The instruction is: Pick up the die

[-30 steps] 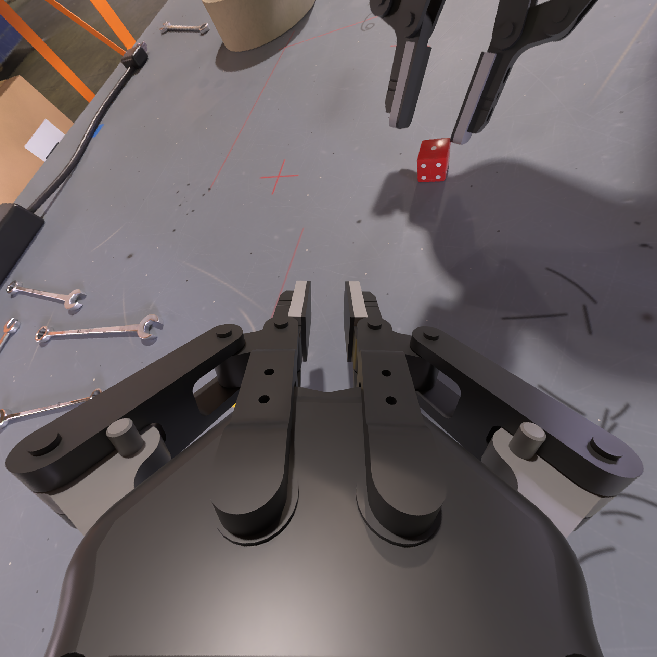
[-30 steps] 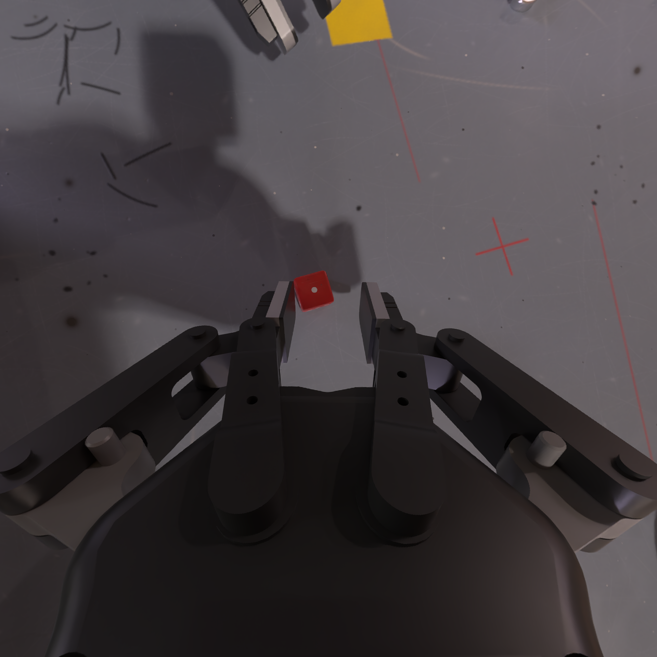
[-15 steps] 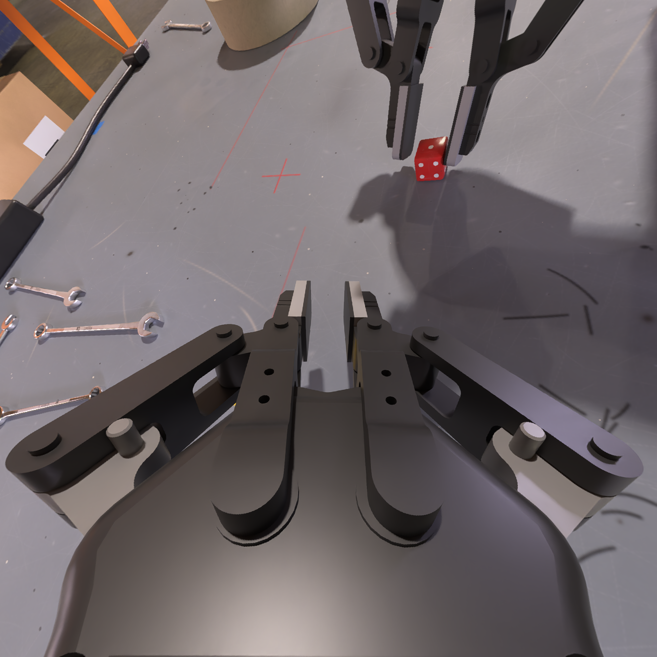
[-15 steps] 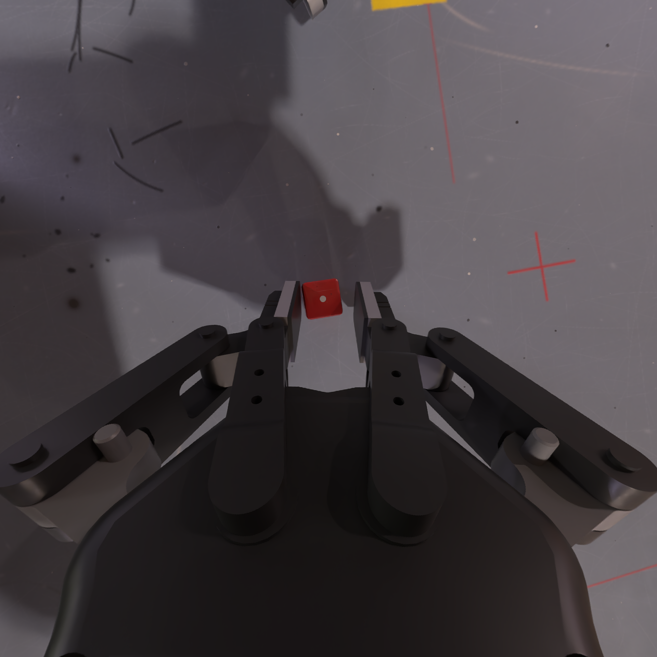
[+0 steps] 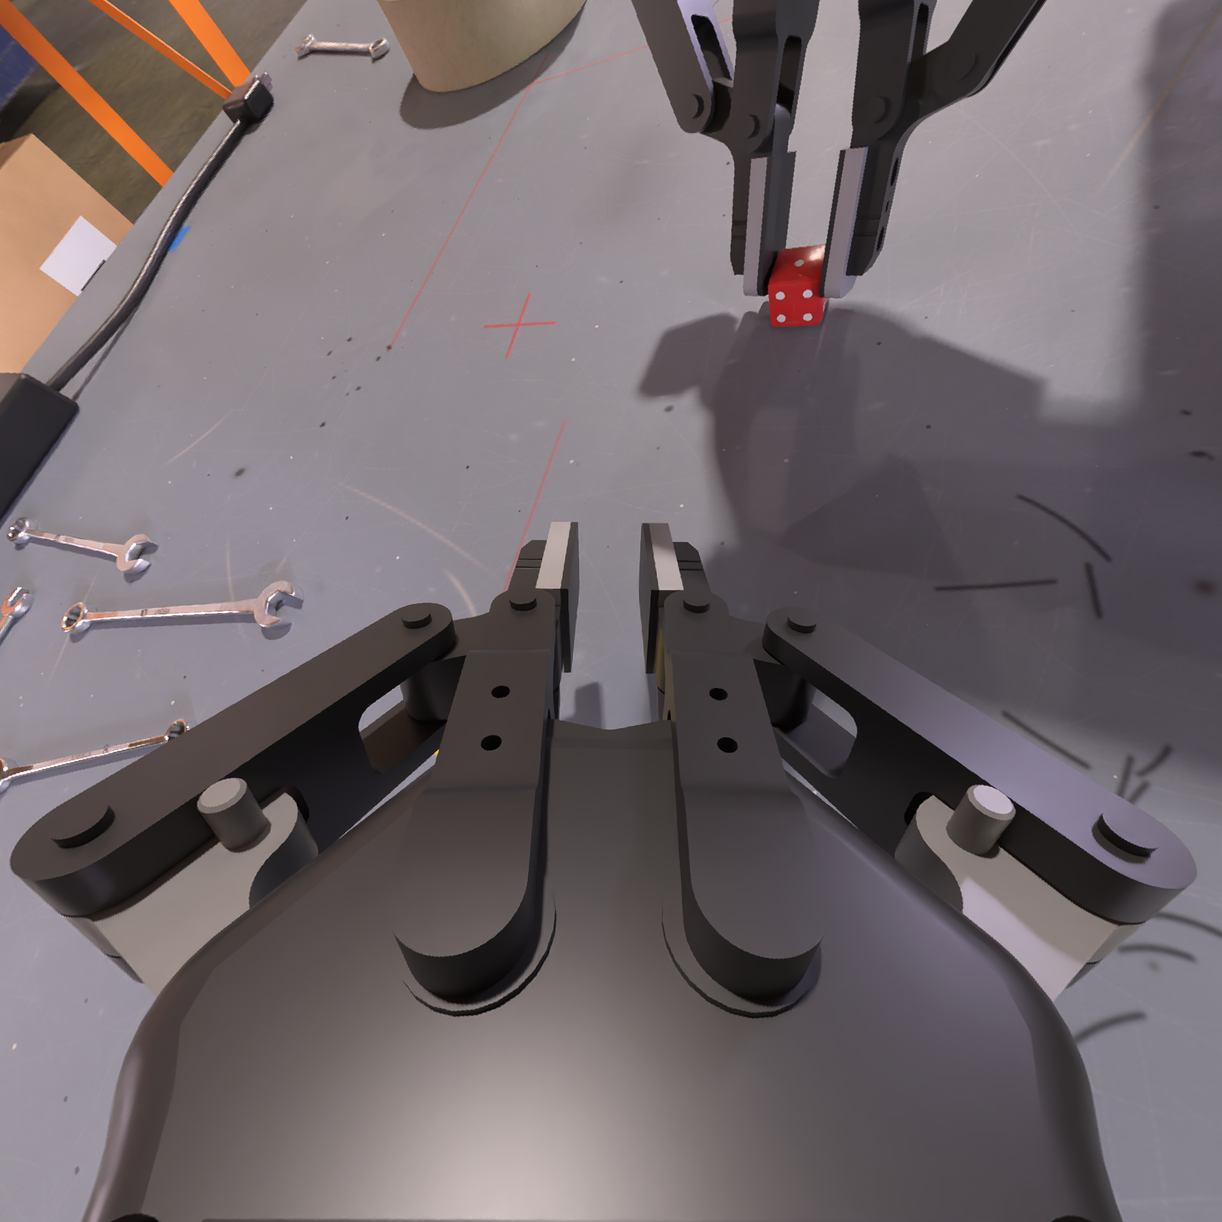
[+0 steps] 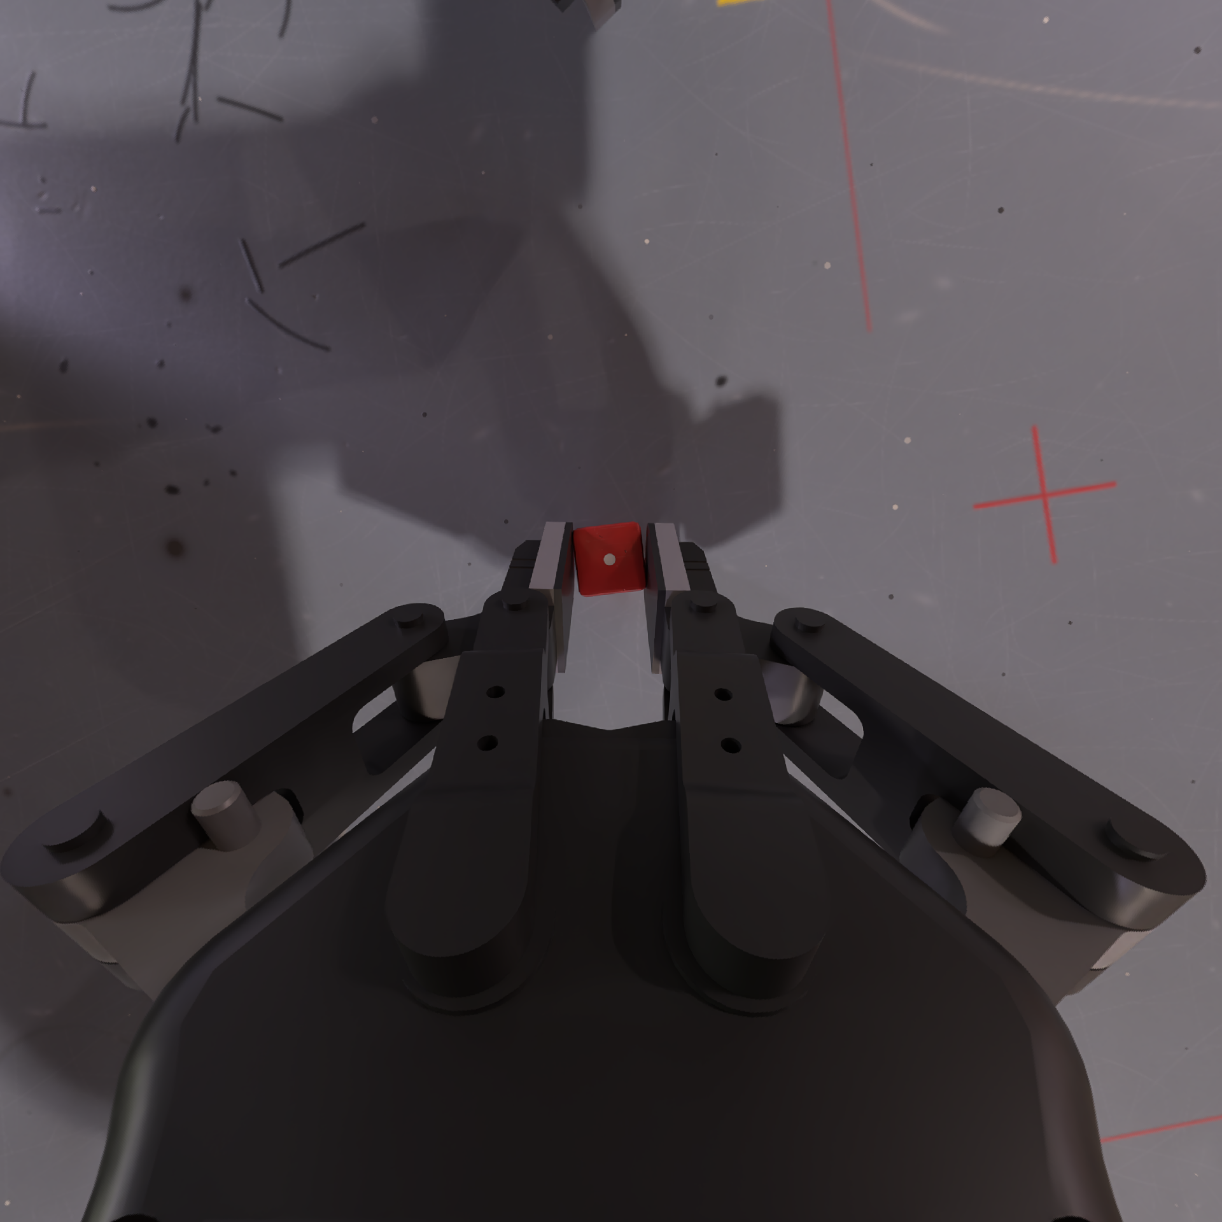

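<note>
Nearest you, the left gripper [image 5: 608, 555] holds nothing, fingers slightly apart. Five shiny steel wrenches [image 5: 178, 605] lie on the scratched grey surface [image 5: 397, 410]. Farther off, your right gripper [image 6: 608, 559] pinches one red cube die [image 6: 608, 559].

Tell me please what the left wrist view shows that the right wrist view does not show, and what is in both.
Only the left wrist view shows the wrenches, the black cable, the tan container, the cardboard box and the die's four-dot side.

Both wrist views show the die's one-dot face, with the pads close on either side.

Both show the red die on the grey table between the right end effector fingers, and the red cross mark. The left end effector holds nothing.
</note>
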Robot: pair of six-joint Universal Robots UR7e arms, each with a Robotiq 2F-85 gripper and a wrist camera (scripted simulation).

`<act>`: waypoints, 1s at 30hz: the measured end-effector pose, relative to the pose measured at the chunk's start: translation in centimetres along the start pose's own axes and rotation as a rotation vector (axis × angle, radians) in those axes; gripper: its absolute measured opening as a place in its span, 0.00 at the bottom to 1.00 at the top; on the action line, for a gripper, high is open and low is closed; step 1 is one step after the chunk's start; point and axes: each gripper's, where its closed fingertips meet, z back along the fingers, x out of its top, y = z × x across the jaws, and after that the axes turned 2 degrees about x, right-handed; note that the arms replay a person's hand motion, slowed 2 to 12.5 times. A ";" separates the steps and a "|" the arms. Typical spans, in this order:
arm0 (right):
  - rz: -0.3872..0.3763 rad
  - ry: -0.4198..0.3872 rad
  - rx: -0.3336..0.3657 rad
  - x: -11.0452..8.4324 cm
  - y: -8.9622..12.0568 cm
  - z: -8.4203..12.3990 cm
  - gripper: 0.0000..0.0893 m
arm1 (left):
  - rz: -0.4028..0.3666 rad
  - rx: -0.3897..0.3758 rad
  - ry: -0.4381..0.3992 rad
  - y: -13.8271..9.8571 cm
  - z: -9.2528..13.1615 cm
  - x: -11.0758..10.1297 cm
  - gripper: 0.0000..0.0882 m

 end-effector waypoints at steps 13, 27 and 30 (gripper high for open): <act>-0.067 -0.122 -0.028 0.6 -0.3 1.2 0.22 | -0.004 -0.002 0.004 -0.1 0.0 -0.1 0.19; -0.178 -0.235 -0.116 0.6 -1.9 2.9 0.22 | -0.002 -0.002 0.004 0.0 0.0 -0.1 0.19; -0.204 -0.231 -0.139 0.2 -2.4 3.0 0.22 | -0.001 -0.002 0.005 0.0 -0.1 -0.1 0.19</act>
